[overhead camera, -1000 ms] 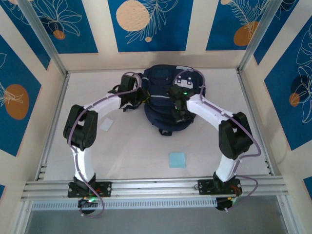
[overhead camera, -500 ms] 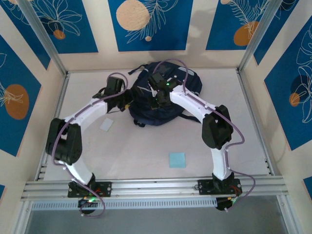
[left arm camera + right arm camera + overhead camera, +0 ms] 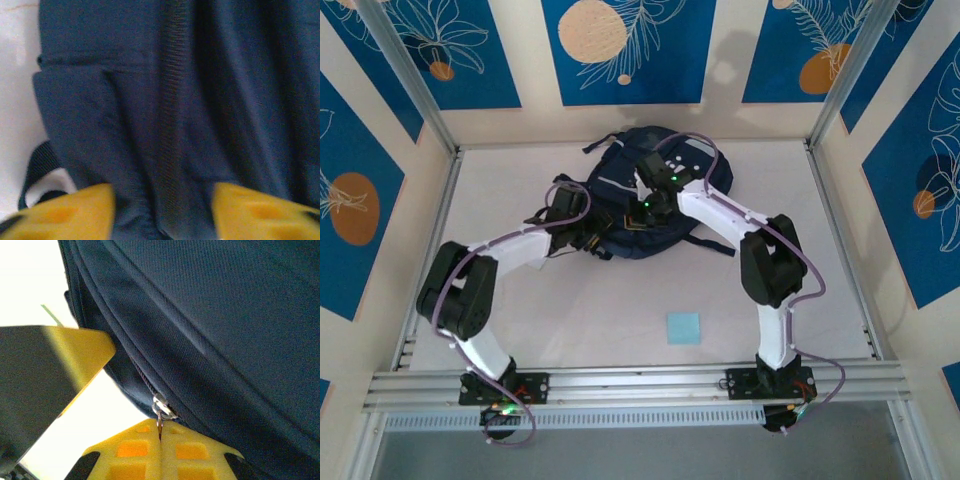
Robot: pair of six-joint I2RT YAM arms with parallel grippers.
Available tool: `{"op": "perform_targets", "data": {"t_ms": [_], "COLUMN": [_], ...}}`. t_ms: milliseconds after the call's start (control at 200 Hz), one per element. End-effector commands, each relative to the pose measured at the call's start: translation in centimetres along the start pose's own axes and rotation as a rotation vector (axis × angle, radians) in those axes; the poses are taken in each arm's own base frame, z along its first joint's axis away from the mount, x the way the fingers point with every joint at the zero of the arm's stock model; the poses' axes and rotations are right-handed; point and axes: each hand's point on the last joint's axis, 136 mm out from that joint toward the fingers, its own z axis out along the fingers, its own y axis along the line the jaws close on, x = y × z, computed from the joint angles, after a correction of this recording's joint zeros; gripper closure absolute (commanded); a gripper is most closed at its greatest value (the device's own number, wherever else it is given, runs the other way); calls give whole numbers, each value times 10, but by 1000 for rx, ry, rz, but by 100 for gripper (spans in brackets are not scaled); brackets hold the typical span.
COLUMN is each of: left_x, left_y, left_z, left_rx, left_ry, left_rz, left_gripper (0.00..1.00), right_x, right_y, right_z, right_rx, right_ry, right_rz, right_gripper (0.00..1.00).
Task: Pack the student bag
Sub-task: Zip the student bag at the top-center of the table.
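While my right gripper (image 3: 160, 434) is pinched together on the small metal zipper pull (image 3: 160, 410), the risk I see is that thin tab slipping out from between my pads. Tugging across the zipper line rather than along it would do that.

The bag (image 3: 616, 182) lies slumped at the far middle of the table (image 3: 600, 300), and it is soft. My left gripper (image 3: 162, 202) is pressed against its side with the fingers apart and a fold of navy fabric between them. I cannot tell whether they actually bite on that fold.

If they do not, I judge a pull from my right would drag the whole bag along instead of running the zipper. Loose cloth could also bunch into the teeth and jam them. A black strap (image 3: 37, 165) loops just beside my left finger and could snag it.
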Motion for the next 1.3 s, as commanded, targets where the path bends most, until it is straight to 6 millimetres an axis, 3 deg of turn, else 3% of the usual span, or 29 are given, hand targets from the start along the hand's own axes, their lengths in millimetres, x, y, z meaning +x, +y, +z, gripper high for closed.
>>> {"op": "perform_targets", "data": {"t_ms": [0, 120, 240, 340, 480, 685, 840, 935, 1035, 1180, 1295], "left_x": [-10, -19, -28, -32, -29, -29, -30, -30, -30, -33, -40], "left_y": [4, 9, 20, 27, 35, 41, 44, 46, 46, 47, 50], "left_z": [14, 11, 4, -3, -7, -18, -27, -31, -35, -40, -49], "left_rx": [4, -38, -54, -70, -92, -107, -111, -111, -110, -120, -131], "left_ry": [-55, -69, -83, -92, -77, -82, -97, -103, -109, -115, -143], "left_rz": [18, 79, 71, 78, 91, 101, 100, 98, 101, 115, 114], "left_gripper": [98, 100, 100, 100, 100, 100, 100, 100, 100, 100, 100], "right_x": [16, 49, 74, 71, 33, -44, -81, -91, -96, -93, -88], "right_y": [11, -33, -96, -159, -210, -253, -291, -306, -303, -304, -320], "right_z": [-24, -24, -33, -52, -82, -109, -112, -113, -113, -111, -114], "right_rx": [-65, 64, 266, 470, 585, 611, 642, 645, 623, 632, 692], "right_ry": [9, 84, 167, 182, 89, -79, -88, -84, -101, -112, -111], "right_rz": [-84, -193, -302, -285, -196, -114, -77, -36, -29, -12, 44], "right_gripper": [100, 100, 100, 100, 100, 100, 100, 100, 100, 100, 100]}}
